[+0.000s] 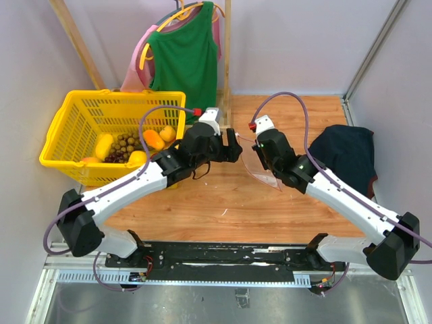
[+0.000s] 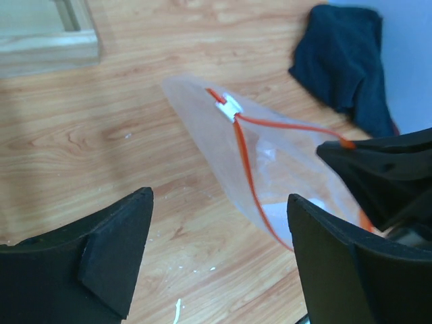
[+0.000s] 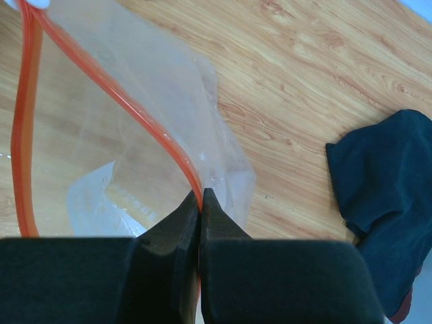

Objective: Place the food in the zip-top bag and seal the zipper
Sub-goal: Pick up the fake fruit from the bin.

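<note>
Over the wooden tabletop (image 1: 202,202), your right gripper (image 3: 200,199) is pinched tight on the zip-top bag (image 3: 155,74) right at its zipper (image 3: 135,115), and your left gripper (image 2: 219,202) hangs wide open just beside it.

no legible text, zip-top bag (image 3: 135,88) print blurred

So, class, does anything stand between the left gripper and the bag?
Nothing visible does. In the left wrist view only bare table lies between the left gripper and the bag, held by the right gripper.
</note>
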